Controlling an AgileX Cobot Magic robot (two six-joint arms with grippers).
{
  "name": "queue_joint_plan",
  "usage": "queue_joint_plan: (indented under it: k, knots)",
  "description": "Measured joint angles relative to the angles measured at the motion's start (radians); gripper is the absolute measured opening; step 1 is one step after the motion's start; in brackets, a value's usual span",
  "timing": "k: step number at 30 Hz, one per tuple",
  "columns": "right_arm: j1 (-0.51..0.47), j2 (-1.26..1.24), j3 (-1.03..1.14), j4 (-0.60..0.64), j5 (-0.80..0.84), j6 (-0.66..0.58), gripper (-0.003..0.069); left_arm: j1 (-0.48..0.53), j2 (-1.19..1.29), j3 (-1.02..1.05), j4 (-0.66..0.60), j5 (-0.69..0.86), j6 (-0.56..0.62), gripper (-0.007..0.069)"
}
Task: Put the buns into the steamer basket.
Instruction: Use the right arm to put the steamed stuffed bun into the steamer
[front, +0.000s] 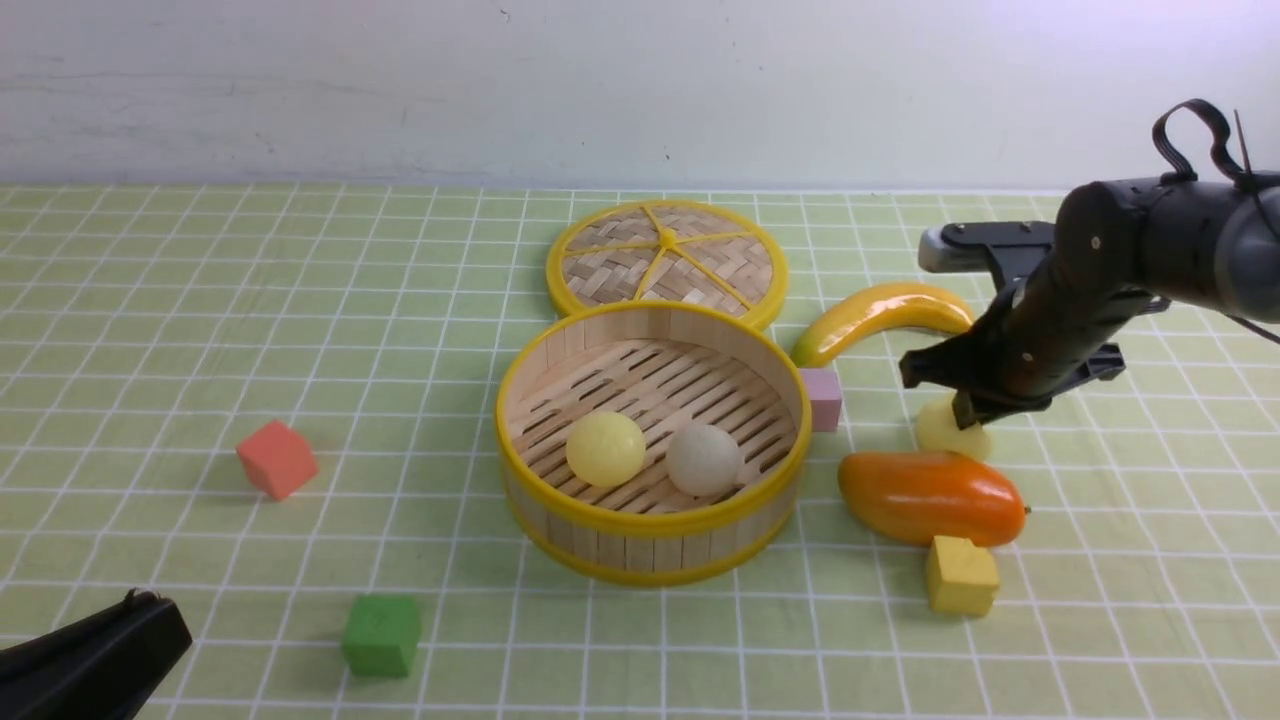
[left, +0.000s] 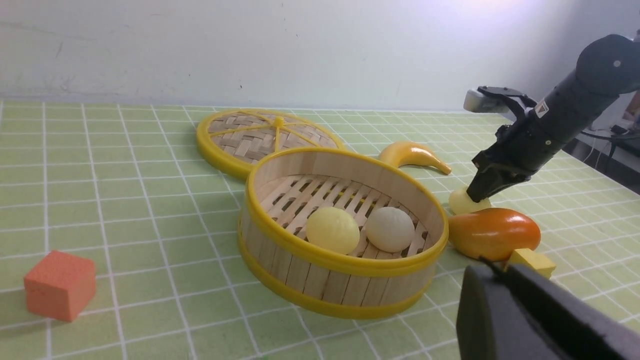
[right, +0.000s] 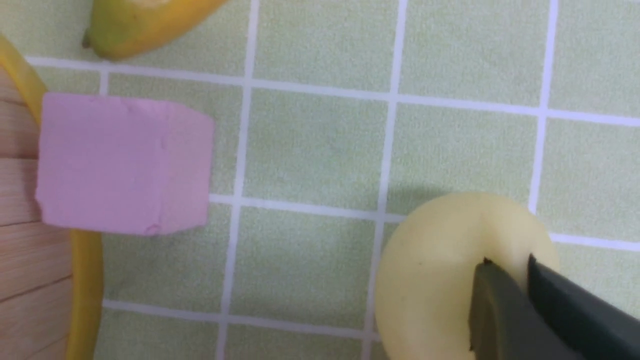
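The steamer basket (front: 560, 500) stands mid-table and holds a pale yellow bun (front: 605, 448) and an off-white pleated bun (front: 703, 458); both also show in the left wrist view, the yellow one (left: 332, 230) beside the off-white one (left: 390, 229). A third pale yellow bun (front: 945, 432) sits on the cloth right of the basket, just behind the mango. My right gripper (front: 965, 408) is down on its top, jaws pinched into it (right: 505, 265). My left gripper (front: 140, 605) is shut and empty, raised at the front left.
The woven lid (front: 665, 255) lies behind the basket. A banana (front: 880, 315), pink cube (front: 822, 398), orange mango (front: 930, 495) and yellow cube (front: 960, 575) crowd the right side. A red cube (front: 277, 458) and green cube (front: 381, 633) lie at the left.
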Motion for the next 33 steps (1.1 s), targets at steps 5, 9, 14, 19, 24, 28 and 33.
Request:
queue_joint_plan:
  k: [5, 9, 14, 19, 24, 28, 33]
  knots:
    - [0.018, -0.092, 0.001, 0.019, 0.032, -0.025, 0.0001, 0.0, 0.0, 0.0, 0.0, 0.0, 0.0, 0.0032]
    - [0.077, -0.185, 0.001, 0.149, 0.027, -0.124, 0.0001, 0.0, 0.0, 0.0, 0.0, -0.006, 0.0, 0.0036]
    - [0.191, -0.177, -0.022, 0.353, -0.029, -0.258, 0.0003, 0.0, 0.0, 0.0, 0.0, -0.007, 0.0, 0.0039]
    - [0.26, -0.068, -0.076, 0.465, -0.133, -0.321, 0.001, 0.0, 0.0, 0.0, 0.0, -0.007, 0.0, 0.0041]
    - [0.271, 0.05, -0.117, 0.515, -0.234, -0.323, 0.0045, 0.0, 0.0, 0.0, 0.0, -0.007, 0.0, 0.0047]
    - [0.271, 0.113, -0.124, 0.528, -0.283, -0.323, 0.0153, 0.0, 0.0, 0.0, 0.0, -0.007, 0.0, 0.0047]
    - [0.27, 0.072, -0.127, 0.535, -0.225, -0.323, 0.0353, 0.0, 0.0, 0.0, 0.0, -0.007, 0.0, 0.0052]
